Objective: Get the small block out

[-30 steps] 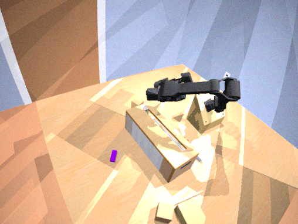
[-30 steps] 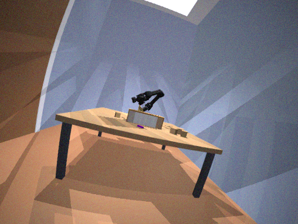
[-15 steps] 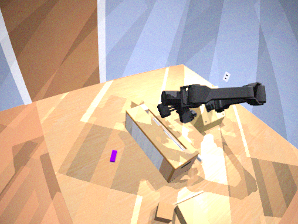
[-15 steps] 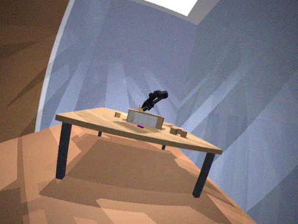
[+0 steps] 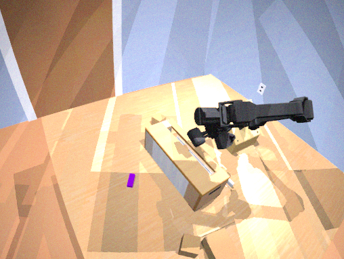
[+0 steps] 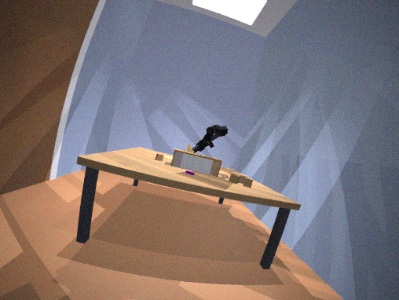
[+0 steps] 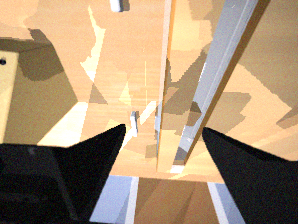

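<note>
The wooden box (image 5: 169, 149) (image 6: 196, 162) (image 7: 190, 30) stands upright on the table, with a clear front pane (image 5: 167, 167) and a long slot in its top. A small purple block (image 5: 131, 180) (image 6: 190, 173) lies flat on the table in front of the pane, apart from the box. No block can be made out on the shelf inside. My gripper (image 5: 210, 139) (image 6: 195, 150) (image 7: 163, 129) is open and empty, pointing down above the back side of the box near its slot. The shelf's two ends are hidden or too small to tell apart.
A wooden piece with small dark holes (image 5: 245, 142) (image 7: 32, 95) stands behind the box, near the arm. A small wooden block (image 5: 189, 245) and a thin light stick (image 5: 218, 230) lie beyond the box's near end. A small white piece (image 5: 231, 184) is beside the box's back corner.
</note>
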